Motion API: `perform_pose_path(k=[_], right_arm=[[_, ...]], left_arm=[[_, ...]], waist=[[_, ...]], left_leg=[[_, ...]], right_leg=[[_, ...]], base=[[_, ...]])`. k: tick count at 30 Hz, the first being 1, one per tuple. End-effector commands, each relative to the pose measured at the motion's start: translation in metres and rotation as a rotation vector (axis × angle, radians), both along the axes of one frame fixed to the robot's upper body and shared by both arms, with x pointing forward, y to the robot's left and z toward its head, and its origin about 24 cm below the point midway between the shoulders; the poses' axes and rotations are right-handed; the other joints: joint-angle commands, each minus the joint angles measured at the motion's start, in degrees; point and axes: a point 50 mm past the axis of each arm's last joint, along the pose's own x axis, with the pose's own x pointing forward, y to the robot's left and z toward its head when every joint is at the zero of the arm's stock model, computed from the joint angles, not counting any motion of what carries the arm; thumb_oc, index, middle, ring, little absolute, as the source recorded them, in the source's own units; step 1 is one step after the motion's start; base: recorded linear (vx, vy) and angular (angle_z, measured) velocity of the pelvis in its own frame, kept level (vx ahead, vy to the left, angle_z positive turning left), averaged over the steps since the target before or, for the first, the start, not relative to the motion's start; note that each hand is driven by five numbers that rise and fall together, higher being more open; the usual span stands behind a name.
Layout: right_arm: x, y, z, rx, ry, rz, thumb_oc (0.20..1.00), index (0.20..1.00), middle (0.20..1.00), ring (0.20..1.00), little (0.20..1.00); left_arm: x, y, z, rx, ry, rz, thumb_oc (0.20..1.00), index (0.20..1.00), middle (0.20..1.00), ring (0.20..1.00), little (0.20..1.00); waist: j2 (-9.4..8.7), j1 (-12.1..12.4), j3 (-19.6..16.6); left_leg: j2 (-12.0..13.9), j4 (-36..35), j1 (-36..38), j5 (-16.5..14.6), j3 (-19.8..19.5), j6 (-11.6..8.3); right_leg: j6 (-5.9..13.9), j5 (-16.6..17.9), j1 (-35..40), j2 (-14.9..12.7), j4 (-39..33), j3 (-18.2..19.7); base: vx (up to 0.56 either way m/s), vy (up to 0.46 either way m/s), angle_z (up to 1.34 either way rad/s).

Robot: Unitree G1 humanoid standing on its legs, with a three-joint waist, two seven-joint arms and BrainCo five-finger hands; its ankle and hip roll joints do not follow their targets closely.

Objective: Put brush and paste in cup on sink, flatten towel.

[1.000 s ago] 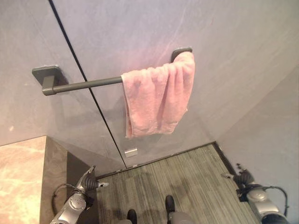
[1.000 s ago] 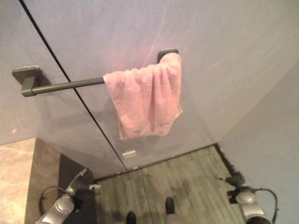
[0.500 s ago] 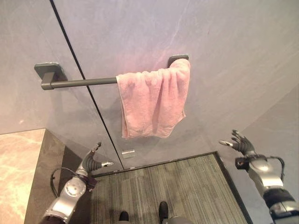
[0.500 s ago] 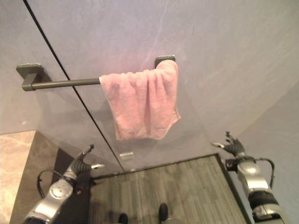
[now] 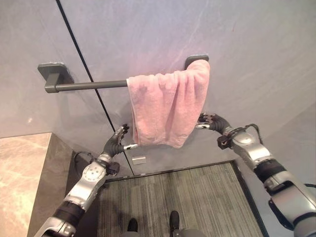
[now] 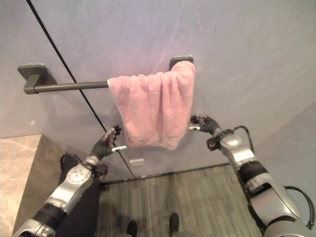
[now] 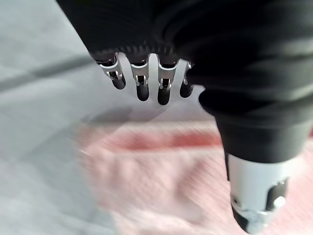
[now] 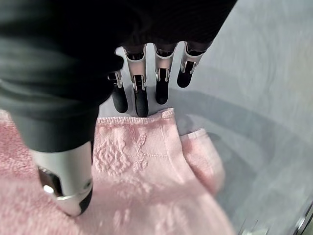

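Two hands flank a pink towel (image 5: 168,108) that hangs bunched over the right end of a dark wall rail (image 5: 89,85), gathered in vertical folds well short of the rail's full span. The left hand (image 5: 116,143) sits at about 8 o'clock from the towel's middle, just beside its lower left corner, fingers straight and spread, thumb apart, gripping nothing. The right hand (image 5: 211,121) is at about 4 o'clock, close to the lower right edge; its wrist view shows relaxed fingers (image 8: 142,100) just past the towel's hem, with the thumb over the cloth, not closed on it. Whether either hand touches the cloth cannot be told.

The step in hand appears to be the flattening. The brush, paste and cup cannot be seen here, so that part of the task cannot be judged.

The risks, as a judgement: a downward tug on one corner could slide the towel off the rail, since nothing pins it there. Pulling both edges unevenly could drag the bunch sideways without opening the folds. The right end bracket (image 5: 196,58) sits tight against the cloth and may snag it.

A woven flower motif (image 8: 117,152) shows near the hem; no writing can be read anywhere. A stone worktop (image 5: 19,168) lies at lower left.
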Motion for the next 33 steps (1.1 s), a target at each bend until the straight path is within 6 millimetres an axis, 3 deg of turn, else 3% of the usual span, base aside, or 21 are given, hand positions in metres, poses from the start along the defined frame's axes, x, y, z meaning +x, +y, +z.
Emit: perform_pose_path(k=[1,2,3,4,5,6,8,13,17,20,21,23,26,27,28,29,33], right_arm=[[0.021,0.044,0.039,0.085,-0.122,0.103,1.0,1.0,1.0,1.0,1.0],[0.021,0.047,0.038,0.083,-0.118,0.11,0.887,0.887,0.887,0.887,0.887],[0.02,0.052,0.035,0.085,-0.106,0.119,0.536,0.536,0.536,0.536,0.536],[0.02,0.055,0.033,0.093,-0.1,0.116,0.382,0.382,0.382,0.382,0.382],[0.019,0.057,0.029,0.106,-0.09,0.113,0.2,0.2,0.2,0.2,0.2],[0.017,0.061,0.022,0.139,-0.07,0.103,0.2,0.2,0.2,0.2,0.2],[0.016,0.064,0.016,0.148,-0.054,0.095,0.2,0.2,0.2,0.2,0.2],[0.006,0.066,0.013,0.234,-0.084,0.074,0.2,0.2,0.2,0.2,0.2],[-0.013,0.05,0.013,0.299,-0.16,0.045,0.2,0.2,0.2,0.2,0.2],[-0.026,0.043,0.023,0.319,-0.233,0.051,0.2,0.2,0.2,0.2,0.2],[-0.04,0.043,0.026,0.418,-0.269,0.079,0.2,0.2,0.2,0.2,0.2],[-0.054,0.048,0.043,0.509,-0.355,0.139,0.2,0.2,0.2,0.2,0.2],[-0.054,0.048,0.043,0.509,-0.353,0.139,0.2,0.2,0.2,0.2,0.2],[-0.065,0.056,0.055,0.586,-0.407,0.203,0.2,0.2,0.2,0.2,0.2],[-0.066,0.056,0.054,0.586,-0.406,0.203,0.2,0.2,0.2,0.2,0.2],[-0.08,0.072,0.073,0.663,-0.493,0.302,0.2,0.2,0.2,0.2,0.2],[-0.079,0.085,0.072,0.596,-0.505,0.312,0.2,0.2,0.2,0.2,0.2]], left_arm=[[0.011,-0.023,0.01,-0.005,-0.041,-0.09,1.0,1.0,1.0,1.0,1.0],[0.012,-0.026,0.01,-0.002,-0.04,-0.101,1.0,1.0,1.0,1.0,1.0],[0.013,-0.032,0.009,0.0,-0.031,-0.117,1.0,1.0,1.0,1.0,1.0],[0.013,-0.035,0.007,0.011,-0.021,-0.134,1.0,1.0,1.0,1.0,1.0],[0.013,-0.038,0.006,0.015,-0.014,-0.143,0.925,0.925,0.925,0.925,0.925],[0.013,-0.042,0.004,0.008,-0.001,-0.153,0.561,0.561,0.561,0.561,0.561],[0.013,-0.043,0.0,0.006,0.019,-0.149,0.2,0.2,0.2,0.2,0.2],[0.006,-0.036,-0.004,-0.026,0.031,-0.114,0.2,0.2,0.2,0.2,0.2],[-0.011,-0.014,-0.005,-0.056,0.02,-0.041,0.2,0.2,0.2,0.2,0.2],[-0.017,-0.003,0.007,-0.062,-0.04,-0.013,0.2,0.2,0.2,0.2,0.2],[-0.024,0.001,0.025,-0.076,-0.128,-0.009,0.2,0.2,0.2,0.2,0.2],[-0.03,0.003,0.045,-0.112,-0.234,0.002,0.2,0.2,0.2,0.2,0.2],[-0.031,0.003,0.045,-0.112,-0.232,0.002,0.2,0.2,0.2,0.2,0.2],[-0.036,0.004,0.058,-0.156,-0.309,0.021,0.2,0.2,0.2,0.2,0.2],[-0.036,0.004,0.058,-0.156,-0.308,0.022,0.2,0.2,0.2,0.2,0.2],[-0.046,0.007,0.073,-0.204,-0.427,0.092,0.2,0.2,0.2,0.2,0.2],[-0.05,0.011,0.06,-0.242,-0.39,0.173,0.2,0.2,0.2,0.2,0.2]], waist=[[-1.86,1.24,-1.83],[-1.91,1.2,-1.87],[-2.01,1.13,-1.93],[-2.1,1.0,-1.95],[-2.14,0.92,-2.01],[-2.15,0.73,-2.08],[-2.27,0.59,-2.18],[-2.37,0.06,-2.58],[-2.35,-0.33,-3.01],[-2.26,-0.41,-3.13],[-2.27,-0.41,-3.26],[-2.49,-0.3,-3.47],[-2.38,-0.29,-3.43],[-2.65,-0.1,-3.55],[-2.66,-0.17,-3.65],[-2.91,0.84,-3.44],[-3.16,1.95,-3.51]], left_leg=[[-0.89,1.15,-0.26,1.13,-0.54,-1.37],[-0.88,1.03,-0.12,1.12,-0.51,-1.4],[-0.87,0.9,0.11,1.07,-0.51,-1.41],[-0.84,0.73,0.34,1.03,-0.39,-1.4],[-0.78,0.58,0.6,0.97,-0.36,-1.38],[-0.77,0.44,0.86,0.84,-0.25,-1.32],[-0.72,0.3,1.28,0.62,-0.11,-1.25],[-0.57,-0.04,2.04,0.23,0.32,-1.08],[-0.54,-0.34,3.01,-0.31,0.65,-0.88],[-0.54,-0.45,3.26,-0.53,0.63,-0.83],[-0.56,-0.52,3.5,-0.71,0.56,-0.76],[-0.71,-0.56,3.22,-0.34,0.34,-0.76],[-0.55,-0.56,3.64,-0.84,0.36,-0.8],[-0.73,-0.56,3.2,-0.44,0.12,-0.79],[-0.74,-0.56,3.16,-0.43,0.08,-0.78],[-0.89,-0.56,2.92,-0.38,-0.59,-0.87],[-1.28,-0.56,1.78,-0.02,-1.64,-0.83]], right_leg=[[5.55,-3.67,1.67,-3.65,1.75,1.03],[5.52,-3.69,1.82,-3.66,1.67,1.07],[5.5,-3.73,2.02,-3.65,1.63,1.08],[5.5,-3.79,2.27,-3.64,1.52,1.1],[5.5,-3.84,2.42,-3.6,1.53,1.08],[5.51,-3.92,2.59,-3.59,1.57,1.18],[5.51,-4.0,2.79,-3.53,1.64,1.3],[5.59,-4.38,2.95,-3.53,2.16,1.64],[5.68,-4.71,3.76,-3.66,2.16,1.71],[5.77,-4.88,3.97,-3.75,2.17,1.66],[5.85,-5.05,4.2,-3.88,2.16,1.46],[5.94,-4.89,4.03,-4.11,2.23,1.28],[5.95,-5.24,4.5,-3.97,2.11,1.24],[5.97,-4.95,4.16,-4.25,2.15,1.19],[5.97,-4.97,4.14,-4.26,2.15,1.15],[5.9,-4.85,4.71,-4.62,1.66,0.69],[6.13,-4.18,4.89,-5.29,0.58,-0.35]], base=[[0.0,0.0,0.0],[0.0,0.0,0.0],[0.0,0.0,0.0],[0.0,0.0,0.0],[0.0,0.0,0.0],[0.03,0.02,0.01],[0.0,0.0,0.0],[0.0,0.0,0.0],[0.02,0.025,-0.02],[0.0,0.0,0.0],[0.0,0.0,0.0],[0.0,0.0,0.0],[0.01,-0.001,0.0],[0.0,0.0,0.0],[0.0,0.0,0.0],[0.0,0.0,0.0],[-0.03,-0.002,0.1]])
